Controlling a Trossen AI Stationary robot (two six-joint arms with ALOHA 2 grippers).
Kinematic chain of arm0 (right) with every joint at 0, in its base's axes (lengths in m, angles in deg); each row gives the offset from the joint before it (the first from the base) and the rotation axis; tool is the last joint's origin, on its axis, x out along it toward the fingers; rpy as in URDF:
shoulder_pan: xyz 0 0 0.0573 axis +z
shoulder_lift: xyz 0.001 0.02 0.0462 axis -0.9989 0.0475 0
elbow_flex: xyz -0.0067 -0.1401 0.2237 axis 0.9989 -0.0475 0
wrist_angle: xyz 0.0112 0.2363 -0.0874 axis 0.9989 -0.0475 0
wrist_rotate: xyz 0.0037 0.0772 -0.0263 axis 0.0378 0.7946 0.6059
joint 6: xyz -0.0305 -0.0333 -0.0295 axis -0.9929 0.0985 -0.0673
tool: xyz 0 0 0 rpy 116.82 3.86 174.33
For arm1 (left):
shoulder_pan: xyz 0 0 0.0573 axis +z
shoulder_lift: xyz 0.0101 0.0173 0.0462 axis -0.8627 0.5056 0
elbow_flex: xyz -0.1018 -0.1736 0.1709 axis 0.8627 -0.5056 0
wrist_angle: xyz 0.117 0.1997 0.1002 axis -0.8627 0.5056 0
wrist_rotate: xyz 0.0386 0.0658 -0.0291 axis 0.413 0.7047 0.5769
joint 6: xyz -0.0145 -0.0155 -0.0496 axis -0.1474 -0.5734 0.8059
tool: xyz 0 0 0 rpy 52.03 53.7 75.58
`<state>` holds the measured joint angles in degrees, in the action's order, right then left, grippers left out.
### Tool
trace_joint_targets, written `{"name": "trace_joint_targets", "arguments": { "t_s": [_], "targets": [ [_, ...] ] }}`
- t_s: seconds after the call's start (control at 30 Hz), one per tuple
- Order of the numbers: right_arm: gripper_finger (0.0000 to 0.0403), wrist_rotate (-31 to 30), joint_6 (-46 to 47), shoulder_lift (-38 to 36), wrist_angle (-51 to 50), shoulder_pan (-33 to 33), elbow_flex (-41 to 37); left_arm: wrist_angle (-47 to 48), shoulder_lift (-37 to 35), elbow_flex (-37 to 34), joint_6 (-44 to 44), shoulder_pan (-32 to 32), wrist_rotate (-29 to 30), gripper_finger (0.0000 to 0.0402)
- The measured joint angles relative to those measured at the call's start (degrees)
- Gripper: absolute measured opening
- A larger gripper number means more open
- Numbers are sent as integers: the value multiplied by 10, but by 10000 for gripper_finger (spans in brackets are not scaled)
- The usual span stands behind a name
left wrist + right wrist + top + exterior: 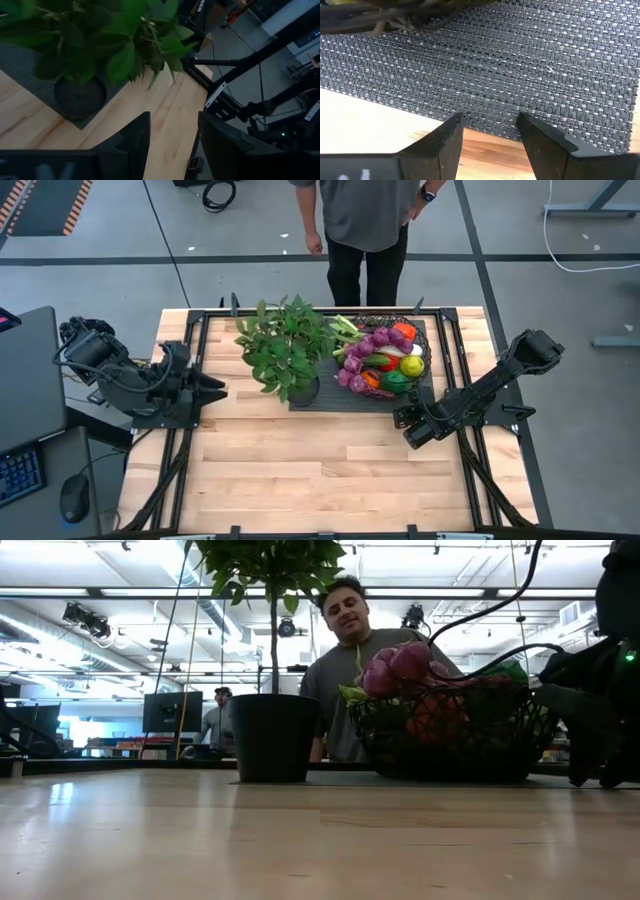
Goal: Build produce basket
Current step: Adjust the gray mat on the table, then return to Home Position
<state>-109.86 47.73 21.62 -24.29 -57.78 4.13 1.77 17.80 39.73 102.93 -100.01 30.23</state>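
The dark wire basket (385, 360) sits on the black mat at the table's far middle, its base on the mat. It holds the produce (380, 358): purple onions, a yellow lemon, orange tomatoes, green pieces. In the low view the basket (455, 735) stands right of the plant pot, with onions (400, 665) heaped above its rim. My left gripper (215, 392) is open at the table's left side, touching nothing. My right gripper (405, 420) is open near the mat's near right corner, just short of the basket; its own view shows the mat's edge (485, 127) between the fingers.
A leafy potted plant (288, 345) stands on the mat's left half, beside the basket. A person (365, 225) stands behind the table's far edge. Bare wood spreads across the near half of the table (320, 470). A keyboard and mouse lie off the left side.
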Motion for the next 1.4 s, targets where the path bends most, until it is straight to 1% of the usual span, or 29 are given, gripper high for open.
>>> {"name": "trace_joint_targets", "arguments": {
  "t_s": [0.23, 0.4, 0.53, 0.6, 0.77, 0.87, 1.03, 1.07, 1.13, 1.23, 1.3, 1.37, 1.4],
  "targets": [
    [203, -1, 1, 0, 5, 0, -1, 0, 0, 0, 0, 0, -14, 172],
    [203, 10, 1, 0, -31, -4, -3, 0, 0, 0, -4, 0, -14, 172],
    [203, 13, 0, -10, -33, -3, 6, 0, 0, 0, -5, 0, -14, 172],
    [204, 20, -13, -17, -43, -2, 22, 1, 0, 0, -5, 0, -14, 172],
    [204, 3, -46, -34, -89, -2, 63, 1, 0, 0, -16, 0, -14, 172],
    [204, 4, -64, -42, -90, 3, 90, 1, 0, 0, -28, 0, -14, 172],
    [204, 4, -99, -52, -124, 18, 150, 8, -1, 0, -31, 0, -14, 172],
    [204, 6, -103, -54, -137, 21, 164, 10, -1, 0, -30, 0, -9, 172],
    [204, 8, -105, -58, -161, 27, 198, -10, -1, 0, -45, 0, 20, 172],
    [204, 5, -124, -68, -185, 35, 251, -80, -5, 0, -139, 0, 80, 168],
    [204, -1, -151, -76, -198, 36, 287, -105, -16, 0, -185, 0, 118, 156],
    [203, -9, -184, -85, -219, 36, 323, -96, -31, 0, -201, 1, 148, 139],
    [203, -13, -201, -90, -229, 34, 341, -86, -40, 0, -208, 1, 153, 129]
  ]
}}
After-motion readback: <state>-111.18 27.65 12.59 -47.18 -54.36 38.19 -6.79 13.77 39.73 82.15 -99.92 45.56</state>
